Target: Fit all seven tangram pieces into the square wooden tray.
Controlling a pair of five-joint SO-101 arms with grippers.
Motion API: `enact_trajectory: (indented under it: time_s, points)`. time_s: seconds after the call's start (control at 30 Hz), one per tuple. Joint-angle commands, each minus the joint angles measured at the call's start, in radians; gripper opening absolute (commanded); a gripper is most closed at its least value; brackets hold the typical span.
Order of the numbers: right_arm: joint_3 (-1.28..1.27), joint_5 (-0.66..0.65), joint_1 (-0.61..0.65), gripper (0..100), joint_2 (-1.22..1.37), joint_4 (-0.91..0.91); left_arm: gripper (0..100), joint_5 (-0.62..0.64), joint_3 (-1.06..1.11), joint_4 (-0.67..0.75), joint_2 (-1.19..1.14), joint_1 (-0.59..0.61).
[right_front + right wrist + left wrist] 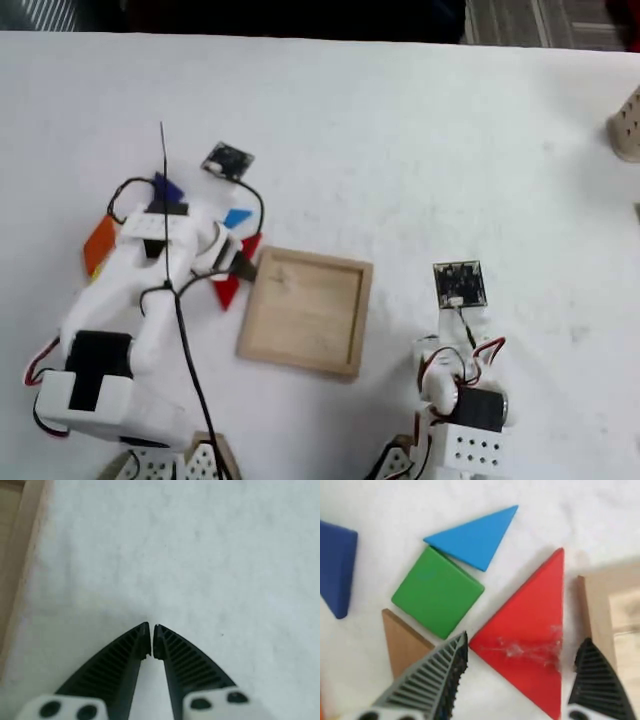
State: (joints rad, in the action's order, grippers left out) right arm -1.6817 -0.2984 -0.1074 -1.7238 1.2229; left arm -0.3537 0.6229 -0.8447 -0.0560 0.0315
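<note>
dark blue triangle (337, 570) cut off, tray (596, 611) cropped

Left fingers (436, 679) apart (widely), right fingers (120, 666) together

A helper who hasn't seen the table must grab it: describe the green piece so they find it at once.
Start at the square wooden tray; the loose pieces cluster off its side beneath the left gripper. The red triangle lies next to the tray, and the green piece sits just past it, touching the light blue triangle. It is the only green one and the only square.
</note>
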Motion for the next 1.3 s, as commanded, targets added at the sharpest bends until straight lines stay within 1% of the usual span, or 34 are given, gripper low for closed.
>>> enact_trajectory:
  time_s: [0.0,0.17,0.3,0.57,0.63,0.73,0.8,0.9,1.0,1.13,1.27]
  points:
    - [-0.005,-0.012,-0.008,1.8,-0.005,-0.018,34,-0.041,-0.002,0.017,0.002,-0.005]
    - [-0.005,-0.012,-0.008,1.8,-0.005,-0.018,34,-0.063,-0.002,0.011,0.001,-0.001]
    - [-0.005,-0.012,-0.008,1.8,-0.005,-0.018,34,-0.106,0.006,-0.012,0.001,0.002]
    - [-0.005,-0.012,-0.008,1.8,-0.005,-0.018,34,-0.106,0.008,-0.031,0.001,-0.001]
    - [-0.005,-0.012,-0.008,1.8,-0.005,-0.018,32,-0.106,0.008,-0.057,0.001,-0.01]
    - [-0.005,-0.012,-0.008,1.8,-0.005,-0.018,28,-0.1,0.008,-0.061,0.001,-0.047]
    - [-0.005,-0.012,-0.008,1.8,-0.005,-0.018,27,-0.078,0.005,-0.06,-0.002,-0.07]
    - [-0.005,-0.012,-0.008,1.8,-0.005,-0.018,27,-0.041,-0.031,-0.066,-0.047,-0.074]
    - [-0.005,-0.012,-0.008,1.8,-0.005,-0.018,27,-0.041,-0.101,-0.135,-0.104,-0.067]
    - [-0.005,-0.012,-0.008,1.8,-0.005,-0.018,27,-0.048,-0.175,-0.192,-0.174,-0.07]
    - [-0.005,-0.012,-0.008,1.8,-0.005,-0.018,26,-0.043,-0.193,-0.196,-0.188,-0.073]
